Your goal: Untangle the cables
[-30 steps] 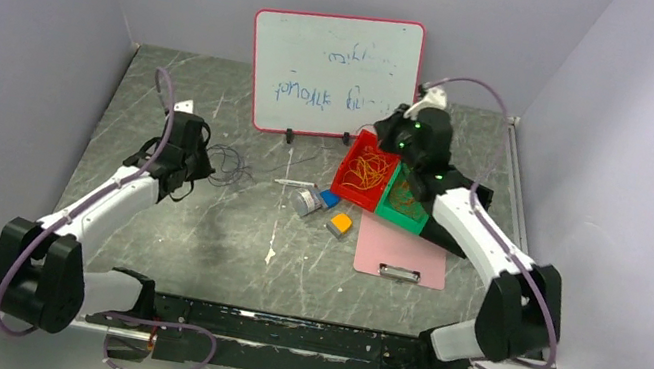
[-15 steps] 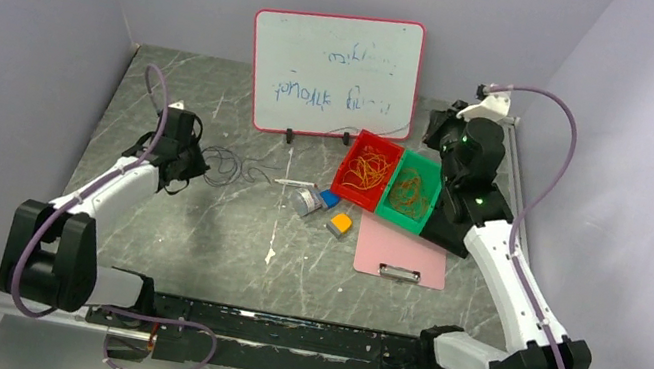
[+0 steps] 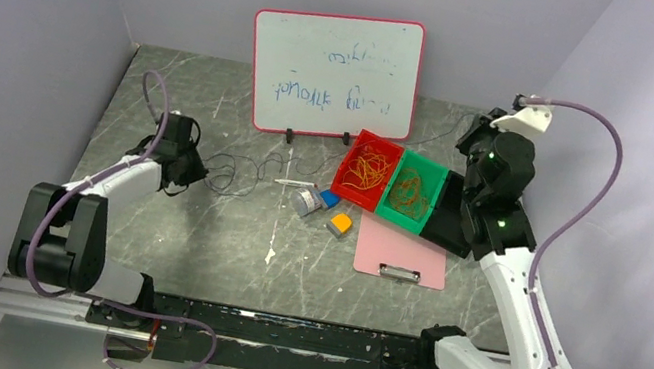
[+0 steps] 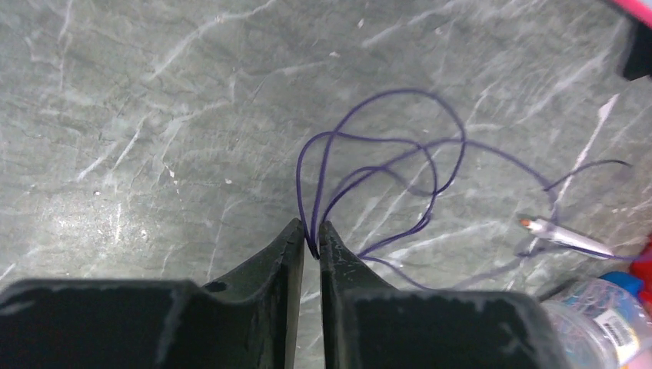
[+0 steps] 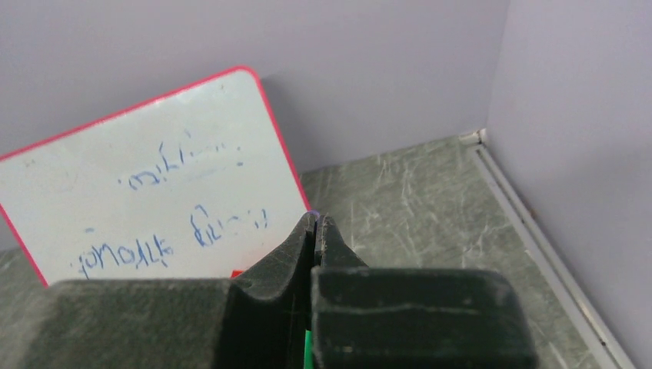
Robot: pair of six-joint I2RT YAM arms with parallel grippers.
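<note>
Thin dark purple cable [image 4: 399, 91] lies in loose loops on the scuffed grey marbled tabletop [image 3: 222, 237], enclosed by plain lilac walls [image 3: 29, 10]. Its length runs crosswise, left to right. The loops sit just ahead of the left gripper [image 4: 310, 231], with strands entering its slightly parted jaws. The raised right gripper [image 5: 316, 219] is clamped on the far end.

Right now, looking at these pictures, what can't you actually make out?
- Left wrist view: the purple cable enters the nearly closed jaws of the left gripper; whether it is pinched is unclear.
- Right wrist view: the shut jaws of the right gripper hide all but a purple speck of it.
- Top view: the writing on the whiteboard is too blurred to read; the orange cables in the red bin are too fine to trace.
</note>
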